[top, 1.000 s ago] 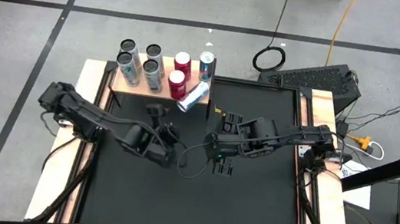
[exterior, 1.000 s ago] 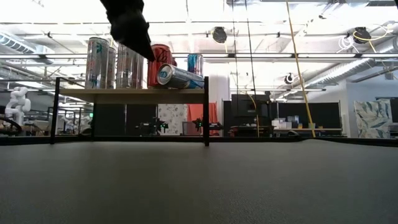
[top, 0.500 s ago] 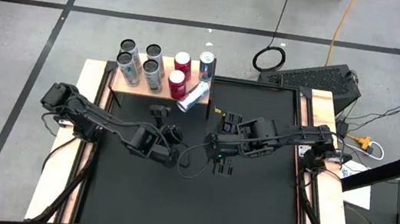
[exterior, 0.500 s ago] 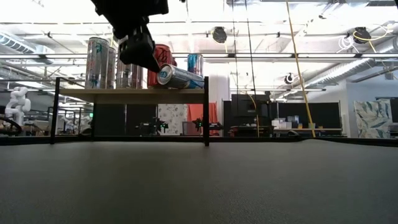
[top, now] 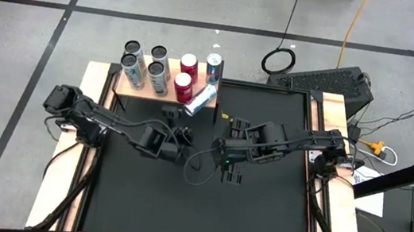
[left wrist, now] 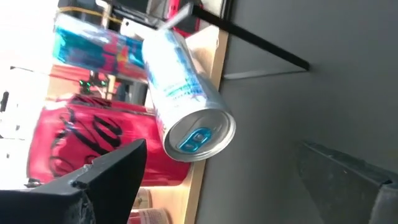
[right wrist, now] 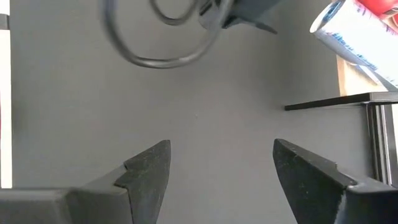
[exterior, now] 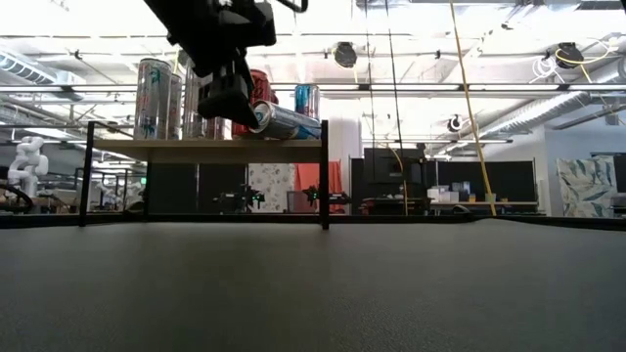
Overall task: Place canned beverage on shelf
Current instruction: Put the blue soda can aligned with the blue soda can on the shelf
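Note:
The wooden shelf (top: 136, 91) stands at the table's far left and holds several upright cans. A silver-and-blue can (top: 200, 99) lies on its side on the shelf's right end, its near end past the shelf's front edge. It also shows in the low view (exterior: 284, 121) and the left wrist view (left wrist: 183, 93). My left gripper (top: 179, 123) is open just in front of that can's near end (left wrist: 199, 134), one finger on either side, and I see no touch. My right gripper (top: 219, 145) is open and empty over the mat's middle.
Two red cans (top: 186, 77), a blue can (top: 213, 67) and several silver-teal cans (top: 143, 63) crowd the shelf behind and beside the lying can. The shelf's dark right front leg (exterior: 324, 176) stands near it. A black cable (right wrist: 165, 37) hangs between the arms.
My left gripper has gone toward the table's far edge and the lying can, coming lower in the low view until it stands in front of the can's near end. The can has kept still.

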{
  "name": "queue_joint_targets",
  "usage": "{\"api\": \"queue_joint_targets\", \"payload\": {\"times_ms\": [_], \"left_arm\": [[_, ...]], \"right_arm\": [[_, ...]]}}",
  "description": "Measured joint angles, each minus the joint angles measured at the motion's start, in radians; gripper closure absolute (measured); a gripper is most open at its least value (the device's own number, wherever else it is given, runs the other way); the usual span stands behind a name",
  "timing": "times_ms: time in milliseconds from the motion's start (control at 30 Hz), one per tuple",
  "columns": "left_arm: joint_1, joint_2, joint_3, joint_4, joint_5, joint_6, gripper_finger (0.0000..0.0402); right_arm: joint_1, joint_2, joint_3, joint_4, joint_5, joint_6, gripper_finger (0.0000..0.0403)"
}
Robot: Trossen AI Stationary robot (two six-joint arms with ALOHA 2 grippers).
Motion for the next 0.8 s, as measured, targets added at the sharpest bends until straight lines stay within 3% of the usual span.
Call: {"api": "queue_joint_targets", "payload": {"times_ms": [133,800], "left_arm": [[0.027,0.000,0.000,0.000,0.052,0.001,0.0011],[0.089,0.000,0.000,0.050,0.071,0.045,0.0011]], "right_arm": [[0.003,0.000,0.000,0.000,0.001,0.004,0.0138],[0.037,0.000,0.000,0.000,0.003,0.004,0.0138]]}}
